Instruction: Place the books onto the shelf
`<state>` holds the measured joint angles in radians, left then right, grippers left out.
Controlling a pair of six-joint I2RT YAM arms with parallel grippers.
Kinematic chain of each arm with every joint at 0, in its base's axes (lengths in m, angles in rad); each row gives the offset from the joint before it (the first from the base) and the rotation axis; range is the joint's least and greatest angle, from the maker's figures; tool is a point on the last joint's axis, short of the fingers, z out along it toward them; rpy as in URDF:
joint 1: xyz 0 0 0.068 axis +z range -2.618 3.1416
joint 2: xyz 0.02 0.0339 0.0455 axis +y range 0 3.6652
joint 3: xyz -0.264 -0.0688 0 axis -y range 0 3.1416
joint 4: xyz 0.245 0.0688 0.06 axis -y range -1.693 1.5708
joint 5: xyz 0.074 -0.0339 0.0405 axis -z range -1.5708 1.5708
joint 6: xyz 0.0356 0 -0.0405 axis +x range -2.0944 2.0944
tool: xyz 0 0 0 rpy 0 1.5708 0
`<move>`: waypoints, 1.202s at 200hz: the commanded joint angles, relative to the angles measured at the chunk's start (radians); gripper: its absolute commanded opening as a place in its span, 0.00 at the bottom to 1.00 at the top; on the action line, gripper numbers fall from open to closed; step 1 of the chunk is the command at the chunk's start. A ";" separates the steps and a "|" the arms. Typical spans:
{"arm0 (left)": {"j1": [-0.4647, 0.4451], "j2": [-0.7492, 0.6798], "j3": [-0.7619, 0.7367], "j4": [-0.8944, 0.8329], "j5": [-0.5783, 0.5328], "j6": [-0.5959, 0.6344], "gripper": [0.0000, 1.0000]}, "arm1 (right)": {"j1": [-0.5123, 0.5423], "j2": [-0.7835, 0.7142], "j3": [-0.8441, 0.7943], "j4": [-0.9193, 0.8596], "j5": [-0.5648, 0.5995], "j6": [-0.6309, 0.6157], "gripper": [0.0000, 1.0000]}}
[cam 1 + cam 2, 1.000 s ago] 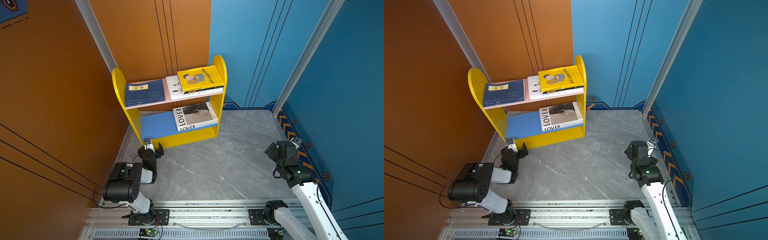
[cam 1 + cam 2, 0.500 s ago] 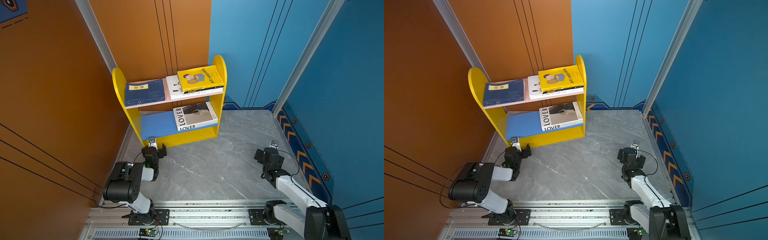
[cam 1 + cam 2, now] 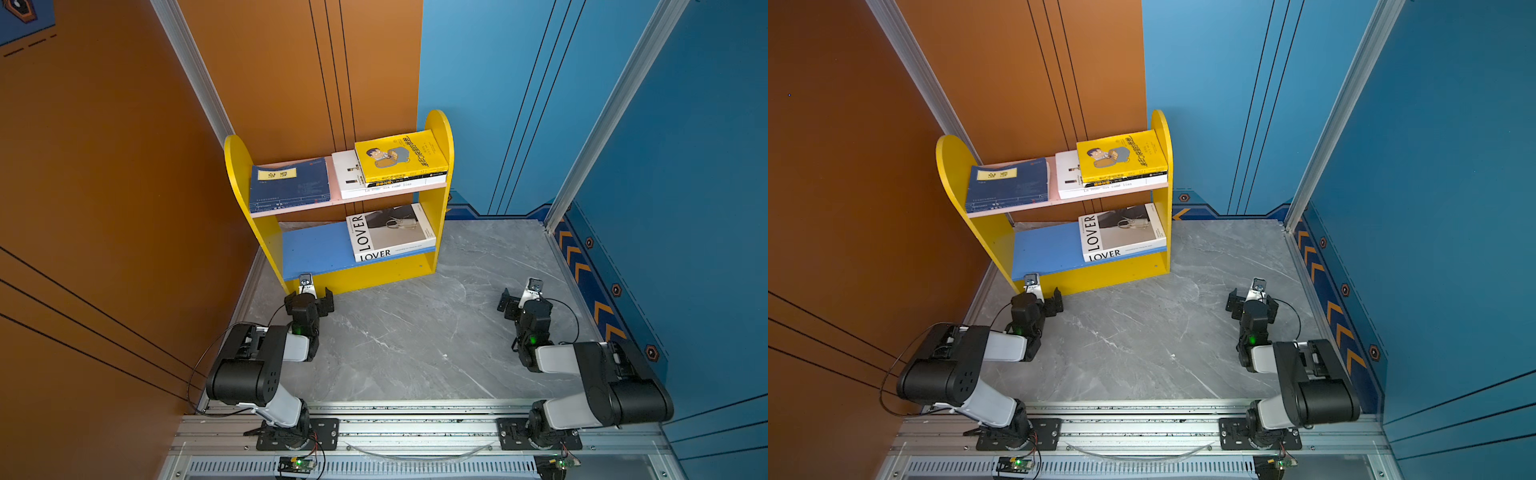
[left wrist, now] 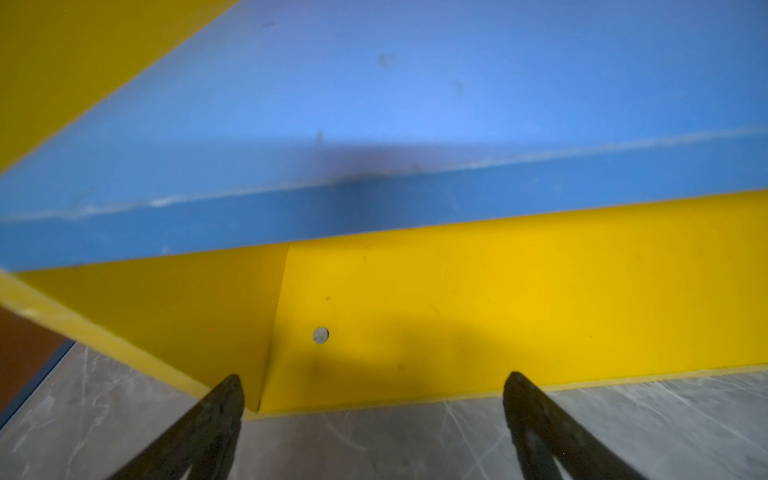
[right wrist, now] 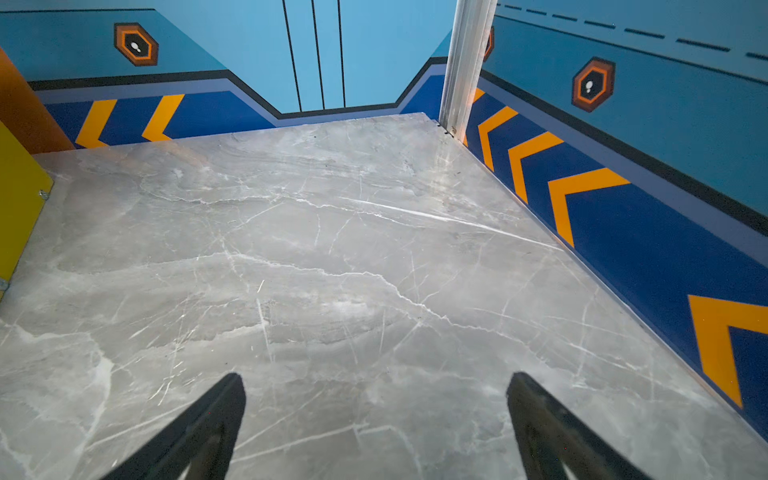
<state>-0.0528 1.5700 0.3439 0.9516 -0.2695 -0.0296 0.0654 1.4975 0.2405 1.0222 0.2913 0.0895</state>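
Grey marble tabletop (image 3: 415,345), boxed in by an orange wall (image 3: 104,208) and a blue wall (image 3: 685,166), bare of books in both top views. Judged from that: task done or all but done, nothing more to fetch.

At the tabletop's far left corner, the two-tier shelf (image 3: 239,174), loaded.

On its pink upper board (image 3: 331,187), toward the left panel, a navy yellow-labelled book (image 3: 286,189) lying flat. Impossible to tell whether a second navy one lies under it. Just beside it, toward the right panel, a stack of three:
- white book (image 3: 347,170) at the bottom
- black book (image 3: 399,179) in the middle, only its spine showing
- yellow book with the cartoon man (image 3: 401,156) on top

On the blue lower board (image 3: 316,249), the white and grey "LOVER" book (image 3: 395,230), flat against the right panel. Rest of that board bare.

Low near the tabletop's left edge, just in front of the shelf's yellow base strip (image 4: 498,311), the left gripper (image 3: 309,301), claw spread wide, holding nothing. Near the right edge, well apart from the shelf, the right gripper (image 3: 523,305), claw likewise wide and empty, only bare marble between its fingers.
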 commanded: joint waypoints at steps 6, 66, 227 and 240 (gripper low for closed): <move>-0.009 -0.007 0.020 0.000 -0.027 0.019 0.98 | 0.006 0.045 -0.012 0.145 -0.002 -0.027 1.00; -0.008 -0.008 0.022 0.000 -0.027 0.018 0.98 | -0.035 0.029 0.128 -0.141 -0.079 -0.001 1.00; -0.009 -0.006 0.021 0.000 -0.027 0.019 0.98 | -0.010 0.036 0.129 -0.134 -0.037 -0.018 1.00; -0.009 -0.007 0.021 -0.001 -0.027 0.019 0.98 | -0.010 0.035 0.129 -0.134 -0.037 -0.017 1.00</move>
<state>-0.0540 1.5700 0.3439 0.9512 -0.2840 -0.0219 0.0471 1.5425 0.3614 0.9066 0.2390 0.0814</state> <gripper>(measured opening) 0.979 0.999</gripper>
